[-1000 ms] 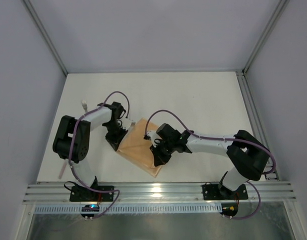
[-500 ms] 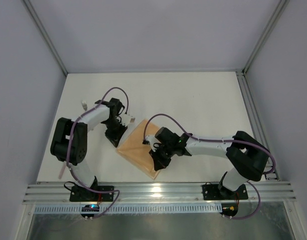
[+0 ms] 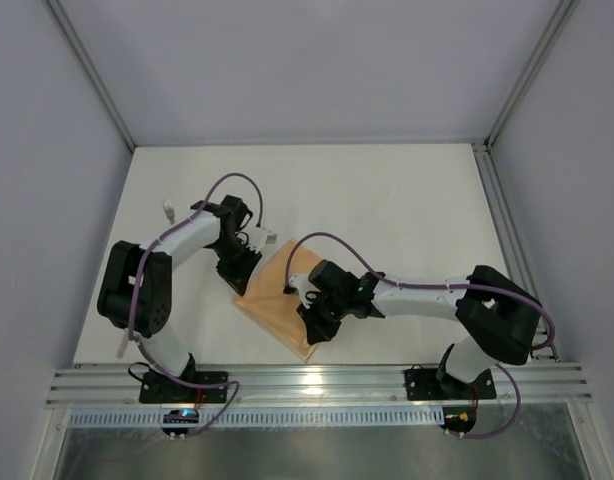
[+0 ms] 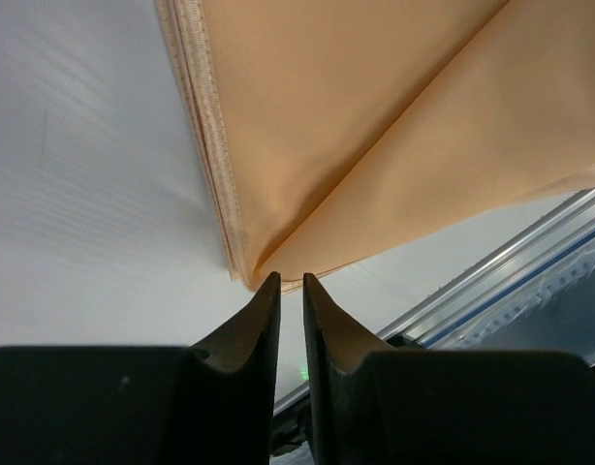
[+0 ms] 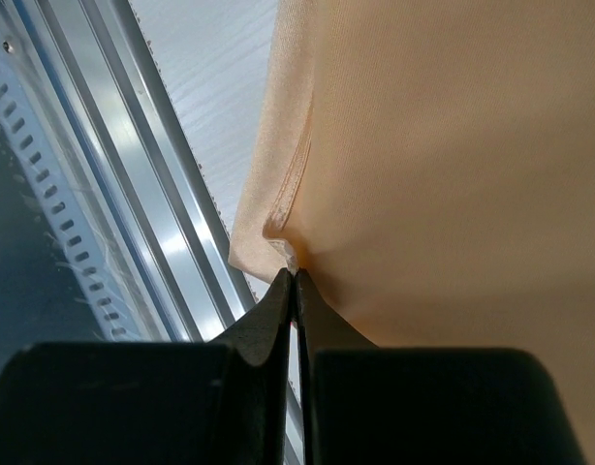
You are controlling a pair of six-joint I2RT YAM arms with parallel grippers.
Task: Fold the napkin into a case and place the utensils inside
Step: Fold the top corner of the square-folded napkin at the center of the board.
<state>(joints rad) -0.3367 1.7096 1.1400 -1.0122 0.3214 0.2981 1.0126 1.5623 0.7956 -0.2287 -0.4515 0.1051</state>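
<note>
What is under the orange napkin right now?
Only the white table shows around the edges of the napkin. The cloth lies folded in layers, so whatever may sit beneath it or between the layers is covered and cannot be seen.

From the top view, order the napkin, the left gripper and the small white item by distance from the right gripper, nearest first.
1. napkin, pinched at its near corner by the right gripper.
2. left gripper, at the napkin's left corner.
3. small white item, far left.

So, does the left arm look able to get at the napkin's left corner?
Probably yes: the left pincer sits right at that corner of the napkin, jaws slightly apart, with only bare table beside it.
</note>
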